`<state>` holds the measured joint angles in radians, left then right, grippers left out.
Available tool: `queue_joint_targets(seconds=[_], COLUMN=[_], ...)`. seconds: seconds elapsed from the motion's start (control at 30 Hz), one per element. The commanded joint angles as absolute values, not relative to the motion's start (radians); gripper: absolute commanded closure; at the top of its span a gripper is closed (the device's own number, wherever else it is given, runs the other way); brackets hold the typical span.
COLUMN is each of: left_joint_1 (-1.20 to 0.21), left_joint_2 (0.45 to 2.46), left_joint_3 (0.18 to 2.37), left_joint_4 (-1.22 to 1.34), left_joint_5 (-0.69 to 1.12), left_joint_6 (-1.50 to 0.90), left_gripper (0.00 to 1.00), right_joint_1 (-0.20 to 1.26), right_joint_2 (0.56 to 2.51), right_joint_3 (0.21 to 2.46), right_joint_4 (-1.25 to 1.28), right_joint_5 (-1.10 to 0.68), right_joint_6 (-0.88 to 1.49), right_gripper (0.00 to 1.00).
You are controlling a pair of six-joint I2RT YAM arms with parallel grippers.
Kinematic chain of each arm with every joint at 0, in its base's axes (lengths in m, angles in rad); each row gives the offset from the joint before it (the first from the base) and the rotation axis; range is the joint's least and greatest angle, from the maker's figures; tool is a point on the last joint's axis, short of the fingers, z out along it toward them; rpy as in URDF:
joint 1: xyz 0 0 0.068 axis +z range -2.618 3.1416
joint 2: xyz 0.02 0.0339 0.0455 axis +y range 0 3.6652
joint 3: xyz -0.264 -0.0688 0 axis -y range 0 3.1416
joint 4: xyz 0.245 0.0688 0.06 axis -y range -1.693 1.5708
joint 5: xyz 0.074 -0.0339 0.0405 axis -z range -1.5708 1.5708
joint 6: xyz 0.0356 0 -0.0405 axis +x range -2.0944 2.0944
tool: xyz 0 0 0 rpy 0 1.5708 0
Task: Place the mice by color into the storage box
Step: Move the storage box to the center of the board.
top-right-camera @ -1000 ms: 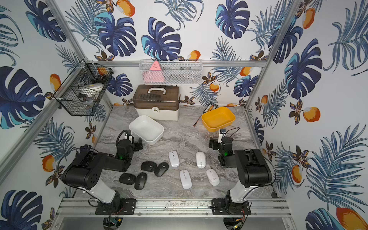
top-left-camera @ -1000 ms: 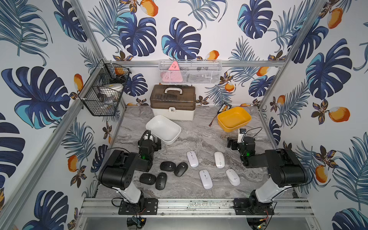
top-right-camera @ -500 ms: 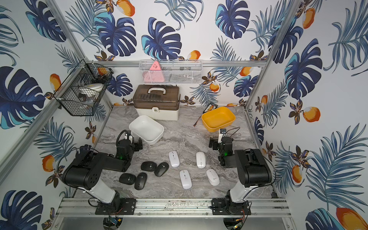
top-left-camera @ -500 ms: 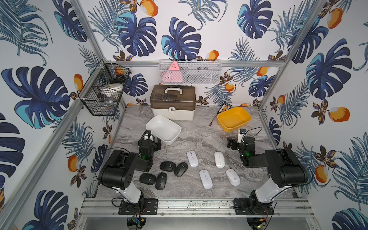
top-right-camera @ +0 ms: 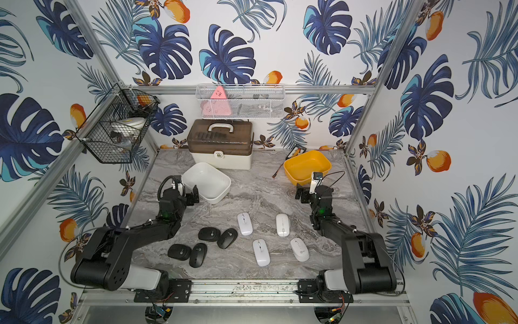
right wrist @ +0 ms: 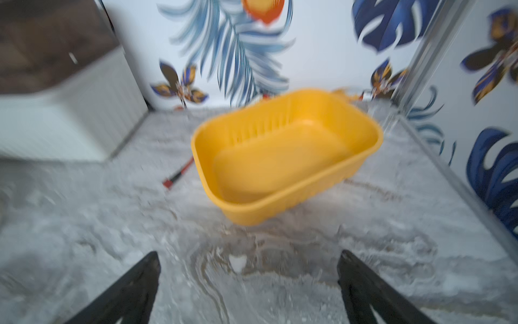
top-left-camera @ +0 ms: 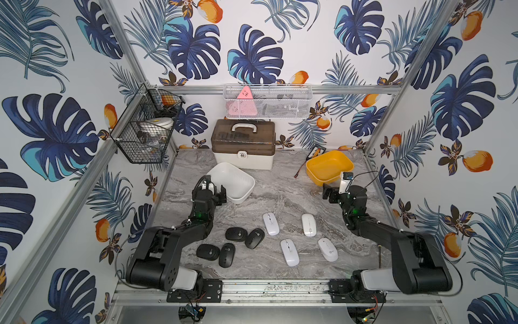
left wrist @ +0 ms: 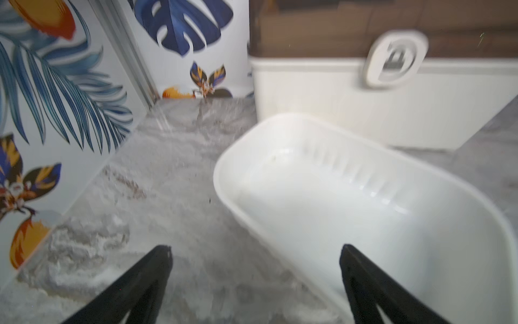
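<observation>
Bright, even light; blurred wrist views

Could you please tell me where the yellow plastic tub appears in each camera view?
In a top view: the yellow plastic tub sits at back right, to the right of the brown-lidded white storage case.
In a top view: the tub is in the same spot.
Left wrist: not in it.
Right wrist: the tub is mid-frame, straight ahead.
Shared landmark: that storage case, seen in all four views.

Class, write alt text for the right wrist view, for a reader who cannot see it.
An empty yellow tub sits on the grey marble table ahead of the open right gripper, whose black fingers hold nothing.
</observation>
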<state>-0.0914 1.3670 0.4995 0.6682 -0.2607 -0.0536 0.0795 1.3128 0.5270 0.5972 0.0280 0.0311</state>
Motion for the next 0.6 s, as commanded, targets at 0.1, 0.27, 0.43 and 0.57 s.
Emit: queue_joint_targets(seconds=[0.1, 0.27, 0.43, 0.57], left_joint_1=[-0.144, -0.391, -0.600, -0.649], left_joint_2=[1.243, 1.383, 1.439, 1.439], left_joint_3=[0.809, 1.157, 1.290, 1.342], left_joint_4=[-0.045, -0.574, -0.774, -0.836], left_joint_5=[-0.203, -0.234, -0.199, -0.143], left_joint_6=[-0.294, -0.403, -0.483, -0.530], left_gripper=[0.01, 0.01, 0.01, 0.01], right_joint_1=[0.095, 0.092, 0.083, 0.049], right_joint_2=[1.335, 1.766, 2.068, 2.197], right_joint_3=[0.861, 1.430, 1.790, 1.884], right_joint_4=[-0.003, -0.535, -0.796, -0.850], right_joint_5=[-0.079, -0.123, -0.113, -0.133], right_joint_6=[0.243, 0.294, 0.316, 0.363], right_gripper=[0.00, 0.02, 0.16, 0.58])
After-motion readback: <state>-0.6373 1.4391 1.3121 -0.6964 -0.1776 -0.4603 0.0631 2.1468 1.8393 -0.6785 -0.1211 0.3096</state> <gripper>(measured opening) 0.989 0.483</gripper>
